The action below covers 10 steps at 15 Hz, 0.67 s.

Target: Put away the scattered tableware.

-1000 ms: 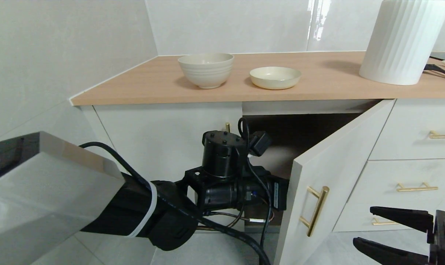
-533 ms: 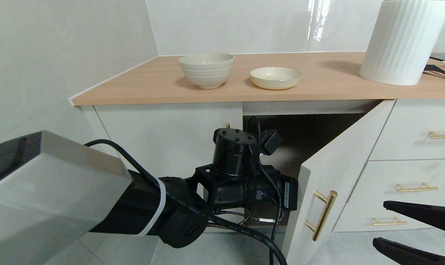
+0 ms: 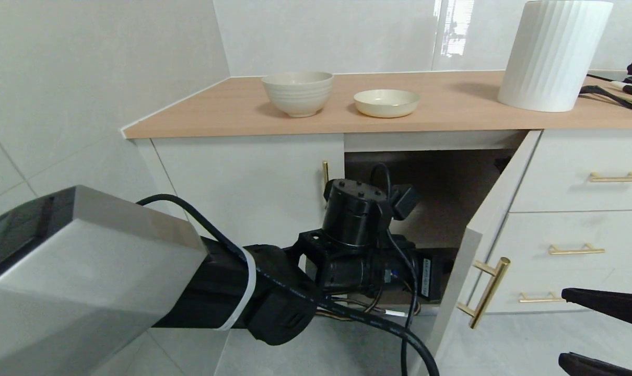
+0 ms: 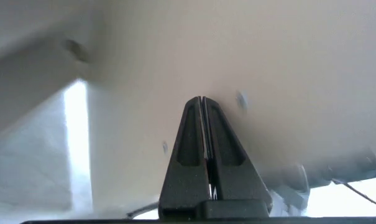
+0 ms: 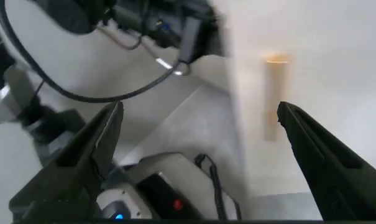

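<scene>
A cream ribbed bowl (image 3: 297, 93) and a shallow cream dish (image 3: 386, 102) stand on the wooden counter (image 3: 217, 112). Below them the white cabinet door (image 3: 491, 230) with a gold handle (image 3: 487, 292) stands ajar. My left arm reaches into the cabinet opening, its wrist (image 3: 368, 250) just behind the door. The left gripper (image 4: 202, 101) is shut, with its tips against the pale inner face of the door. My right gripper (image 3: 561, 325) hangs open low at the right, in front of the door's outer side, and holds nothing. In the right wrist view its fingers (image 5: 107, 134) frame the door edge and the handle (image 5: 275, 93).
A tall white ribbed container (image 3: 553, 55) stands on the counter at the right, with dark utensils (image 3: 611, 93) beyond it. Drawers with gold handles (image 3: 576, 249) fill the cabinet front to the right of the door. A tiled wall bounds the left side.
The cabinet door has swung wider open, with my left arm moving right behind it. The right gripper has drawn back toward the lower right. The head camera has also shifted.
</scene>
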Available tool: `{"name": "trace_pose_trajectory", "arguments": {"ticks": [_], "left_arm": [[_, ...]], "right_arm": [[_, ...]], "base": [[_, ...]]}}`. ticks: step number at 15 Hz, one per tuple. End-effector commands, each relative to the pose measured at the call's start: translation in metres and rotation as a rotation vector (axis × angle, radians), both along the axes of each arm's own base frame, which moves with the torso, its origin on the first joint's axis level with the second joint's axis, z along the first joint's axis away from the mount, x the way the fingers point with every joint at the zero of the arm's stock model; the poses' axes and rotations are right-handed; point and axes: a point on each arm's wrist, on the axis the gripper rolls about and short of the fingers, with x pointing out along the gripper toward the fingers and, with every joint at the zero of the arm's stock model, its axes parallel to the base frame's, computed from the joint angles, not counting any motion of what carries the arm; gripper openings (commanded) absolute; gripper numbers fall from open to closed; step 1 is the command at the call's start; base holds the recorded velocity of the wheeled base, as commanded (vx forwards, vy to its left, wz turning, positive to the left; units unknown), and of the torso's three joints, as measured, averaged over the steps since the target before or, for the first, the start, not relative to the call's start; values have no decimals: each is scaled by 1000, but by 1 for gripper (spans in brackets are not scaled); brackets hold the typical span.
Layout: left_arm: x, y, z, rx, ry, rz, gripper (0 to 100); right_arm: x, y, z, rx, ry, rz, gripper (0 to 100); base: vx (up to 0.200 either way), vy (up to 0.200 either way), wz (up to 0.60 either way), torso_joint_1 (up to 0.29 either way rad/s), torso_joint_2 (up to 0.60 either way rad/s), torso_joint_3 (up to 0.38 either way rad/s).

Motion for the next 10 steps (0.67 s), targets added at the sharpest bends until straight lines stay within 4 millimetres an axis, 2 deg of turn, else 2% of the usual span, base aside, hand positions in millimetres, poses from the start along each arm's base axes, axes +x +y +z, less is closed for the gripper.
{"name": "trace_pose_trajectory", "arguments": {"ticks": [1,2,4,6,7,10], "left_arm": [[0,-21,-3,-7,-7,-31,0],[-2,-31,-3,-9,-9,-46,0],[-19,-72,2,-12,-10,-127,0],[-40,-92,2,-9,-19,-158,0],[-43,-93,1,-3,-24,-140,0],[-43,-63,20,8,-37,-64,0]], "right_arm": [[-8,-4,5,34,-33,48,100],[-11,-6,7,46,-41,78,100],[-21,-10,10,82,-67,191,100],[-24,-12,11,87,-67,220,100],[-24,-12,12,89,-69,222,100],[-21,-10,12,83,-58,220,100]], "base": [[0,0,0,0,0,0],[0,0,0,0,0,0],[0,0,0,0,0,0],[0,0,0,0,0,0],[0,0,0,0,0,0],[0,0,0,0,0,0]]}}
